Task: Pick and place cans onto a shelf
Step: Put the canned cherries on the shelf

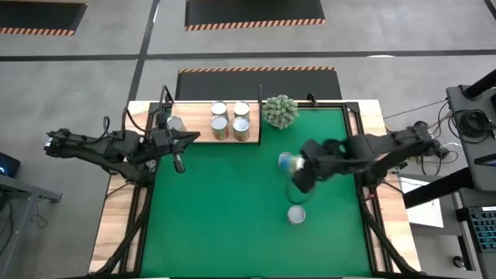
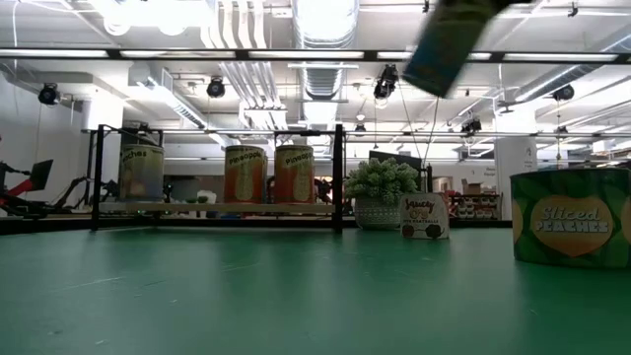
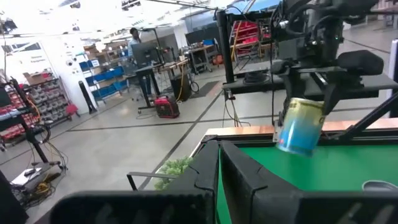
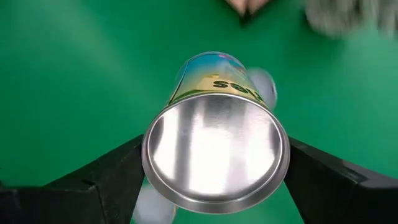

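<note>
Transport step: right gripper (image 4: 214, 180) grasps a can (image 4: 214, 155), raised above the mat (image 1: 232, 209); left gripper (image 1: 180, 164) clenched, empty. Next: carry to shelf (image 1: 198, 124), beside placed cans

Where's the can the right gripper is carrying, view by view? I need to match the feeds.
High view: held can, right of centre over the mat, below the plant.
Low view: tilted, cut off at the top edge, above and right of the plant.
Left wrist view: hanging at right.
Right wrist view: centre, shiny end facing.
Shared landmark: the plant.
</note>
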Robot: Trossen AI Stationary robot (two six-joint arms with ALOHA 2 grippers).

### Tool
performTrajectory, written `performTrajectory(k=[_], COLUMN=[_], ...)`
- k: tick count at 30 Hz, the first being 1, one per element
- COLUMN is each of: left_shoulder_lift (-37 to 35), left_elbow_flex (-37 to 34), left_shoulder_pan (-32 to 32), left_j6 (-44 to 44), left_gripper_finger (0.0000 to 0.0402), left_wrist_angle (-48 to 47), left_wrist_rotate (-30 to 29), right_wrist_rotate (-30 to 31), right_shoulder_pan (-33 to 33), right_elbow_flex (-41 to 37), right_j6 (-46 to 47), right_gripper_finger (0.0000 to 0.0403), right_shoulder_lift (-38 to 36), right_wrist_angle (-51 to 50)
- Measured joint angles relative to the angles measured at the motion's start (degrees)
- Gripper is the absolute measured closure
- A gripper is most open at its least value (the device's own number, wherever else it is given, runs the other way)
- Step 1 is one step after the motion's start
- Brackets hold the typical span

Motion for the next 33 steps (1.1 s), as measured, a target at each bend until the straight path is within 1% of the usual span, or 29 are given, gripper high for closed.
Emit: performTrajectory(k=[4,8,12,16,17,19,23,29,33], left_shoulder_lift=[-0.56,-0.63,-0.63,-0.65,-0.65,-0.71,-0.83,-1.2,-1.35], left_elbow_flex=[0.0,-0.1,-0.22,-0.24,-0.3,-0.31,-0.35,-0.35,-0.37], left_shoulder_pan=[0.0,0.0,0.0,0.0,0.01,0.0,0.0,0.03,0.03], left_j6=[-0.02,-0.02,-0.02,-0.02,-0.02,-0.03,-0.12,-0.49,-0.48], left_gripper_finger=[0.0402,0.0402,0.0402,0.0402,0.0402,0.0402,0.0402,0.0402,0.0402], left_wrist_angle=[-0.36,-0.38,-0.39,-0.52,-0.52,-0.99,-2.25,-2.72,-3.0], left_wrist_rotate=[0.02,0.02,0.02,0.01,0.01,0.0,-0.01,-0.11,-0.4], right_wrist_rotate=[-0.1,-0.5,-0.58,-1.46,-2.27,-5.62,-11.64,-13.38,-17.08], right_shoulder_pan=[-5.68,-10.07,-13.62,-16.64,-17.32,-18.92,-21.92,-24.61,-25.31], right_elbow_flex=[9.04,20.22,32.31,43.41,43.65,41.33,40.09,39.9,40.2], right_j6=[-14.79,-27.47,-37.38,-44.96,-46.88,-50.14,-53.85,-58.97,-60.23], right_gripper_finger=[0.0079,0.0078,0.0078,0.0078,0.0078,0.0078,0.0078,0.0078,0.0078], right_shoulder_lift=[7.52,15.94,24.24,31.82,32.81,32.51,33.8,37.36,39.65], right_wrist_angle=[2.75,3.89,4.01,4.71,6.98,13.38,22.28,32.74,37.43])
